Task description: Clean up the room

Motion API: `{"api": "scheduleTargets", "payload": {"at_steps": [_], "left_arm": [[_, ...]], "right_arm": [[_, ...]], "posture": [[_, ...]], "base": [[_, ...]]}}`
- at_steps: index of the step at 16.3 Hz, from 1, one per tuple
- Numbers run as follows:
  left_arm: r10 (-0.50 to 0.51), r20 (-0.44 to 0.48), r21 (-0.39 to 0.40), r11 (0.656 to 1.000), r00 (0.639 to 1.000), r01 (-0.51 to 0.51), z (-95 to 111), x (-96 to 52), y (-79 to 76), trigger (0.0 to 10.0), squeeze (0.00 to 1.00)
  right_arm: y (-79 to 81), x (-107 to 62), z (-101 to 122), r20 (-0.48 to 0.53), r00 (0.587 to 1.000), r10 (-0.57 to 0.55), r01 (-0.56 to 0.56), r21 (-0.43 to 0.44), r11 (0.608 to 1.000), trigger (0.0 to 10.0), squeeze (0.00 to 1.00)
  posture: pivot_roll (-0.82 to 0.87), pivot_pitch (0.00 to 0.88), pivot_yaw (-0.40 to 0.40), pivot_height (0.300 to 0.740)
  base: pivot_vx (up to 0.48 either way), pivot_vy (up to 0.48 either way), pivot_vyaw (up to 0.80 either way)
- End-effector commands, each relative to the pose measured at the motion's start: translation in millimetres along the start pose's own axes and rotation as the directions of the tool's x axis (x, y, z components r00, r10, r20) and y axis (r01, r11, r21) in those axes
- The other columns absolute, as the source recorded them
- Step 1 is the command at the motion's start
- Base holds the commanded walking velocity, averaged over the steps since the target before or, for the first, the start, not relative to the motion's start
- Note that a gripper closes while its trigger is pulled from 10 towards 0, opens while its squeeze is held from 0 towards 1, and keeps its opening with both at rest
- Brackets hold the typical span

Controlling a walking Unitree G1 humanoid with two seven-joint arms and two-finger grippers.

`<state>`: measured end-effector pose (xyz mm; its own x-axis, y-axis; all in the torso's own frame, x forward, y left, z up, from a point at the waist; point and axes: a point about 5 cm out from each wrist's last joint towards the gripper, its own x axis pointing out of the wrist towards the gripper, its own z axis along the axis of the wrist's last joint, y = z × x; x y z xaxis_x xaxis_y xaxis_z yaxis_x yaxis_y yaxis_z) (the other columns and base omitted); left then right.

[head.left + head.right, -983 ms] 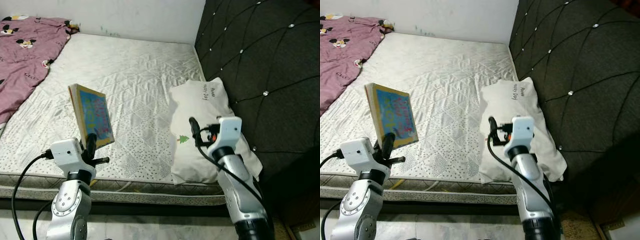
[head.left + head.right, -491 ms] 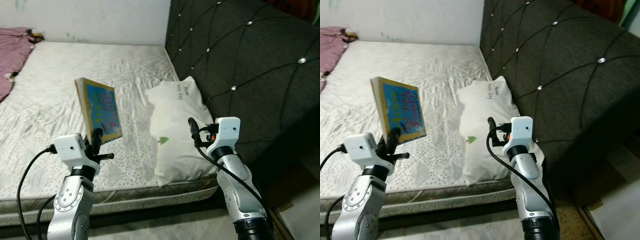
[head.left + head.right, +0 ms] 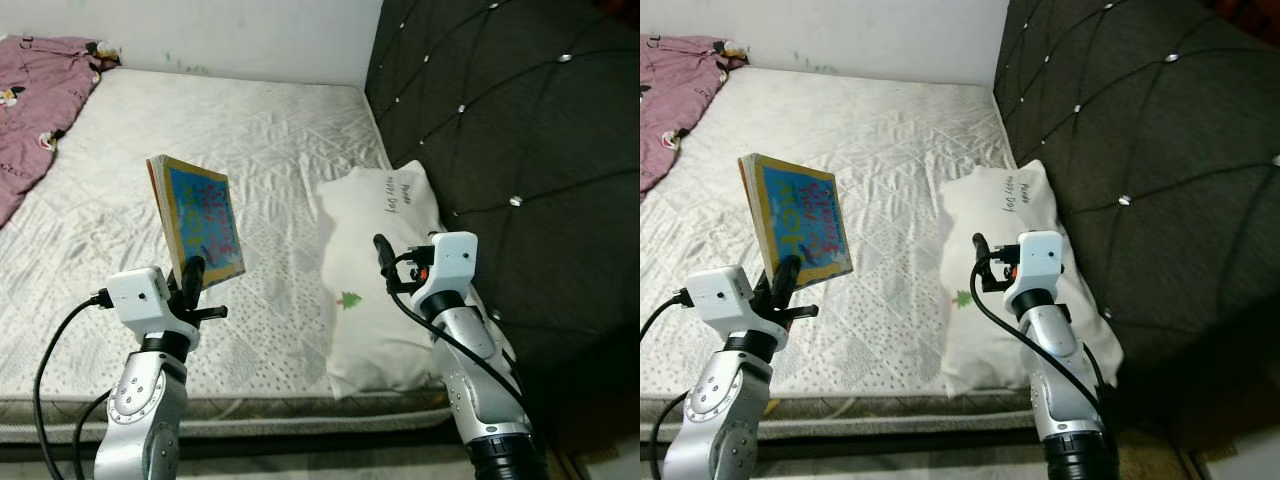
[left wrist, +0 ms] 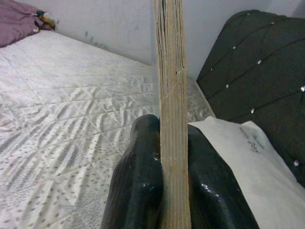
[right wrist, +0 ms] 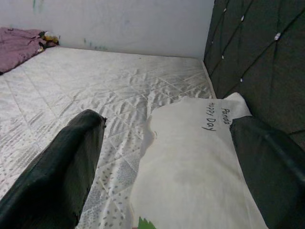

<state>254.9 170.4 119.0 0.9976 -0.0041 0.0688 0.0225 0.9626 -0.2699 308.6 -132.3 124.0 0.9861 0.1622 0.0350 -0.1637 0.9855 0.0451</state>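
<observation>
Looking along the left gripper (image 4: 162, 191) in its wrist view: page edges of the book (image 4: 170, 95) seen end-on, a pale upright stack pinched between two black fingers (image 4: 136, 181) — detail lost in the head views, where instead the colourful blue cover (image 3: 207, 222) faces out, ringed in yellow. Seen from the right wrist: handwritten words near the top of the white pillow (image 5: 200, 157), and a scrap of green print at its lower edge.

Below, a bare quilted white mattress (image 3: 250, 140) against a pale wall (image 3: 220, 30); to the robot's right, a dark tufted headboard (image 3: 520, 120) studded with shiny buttons. Crumpled at the far left corner, a pink printed blanket (image 3: 40, 90). Pillow lying lengthwise beside the headboard, touching it.

Left gripper clamped on the book's lower edge, holding it upright and slightly tilted above the mattress near the front edge. Right gripper (image 5: 167, 143) raised over the pillow's near end, fingers (image 5: 62, 167) spread wide, holding nothing.
</observation>
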Motion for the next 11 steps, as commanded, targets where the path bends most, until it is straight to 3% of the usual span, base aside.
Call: {"api": "scheduleTargets", "payload": {"at_steps": [1,8,11], "left_arm": [[-0.035,0.038,-0.007,0.999,0.999,0.035,8.8,1.8,-7.7,10.0,0.0],[-0.049,0.035,-0.029,0.998,0.998,0.05,7.9,2.6,-10.4,10.0,0.0],[-0.018,0.021,-0.046,0.999,1.0,0.019,5.0,2.7,-11.2,10.0,0.0]], "right_arm": [[-2.5,0.4,0.7,-0.002,1.0,-0.013,0.013,-0.006,1.0,10.0,0.0],[-1.2,2.8,1.0,-0.002,1.0,-0.01,0.01,-0.007,1.0,10.0,0.0],[-1.7,2.4,-0.9,-0.007,1.0,-0.008,0.008,-0.01,1.0,10.0,0.0]], "posture": [[0.01,0.063,-0.068,0.74],[0.01,0.061,-0.07,0.74],[0.01,0.063,-0.07,0.74]], "base": [[0.251,0.0,0.0],[0.276,0.0,0.0],[0.0,0.0,0.0]]}}
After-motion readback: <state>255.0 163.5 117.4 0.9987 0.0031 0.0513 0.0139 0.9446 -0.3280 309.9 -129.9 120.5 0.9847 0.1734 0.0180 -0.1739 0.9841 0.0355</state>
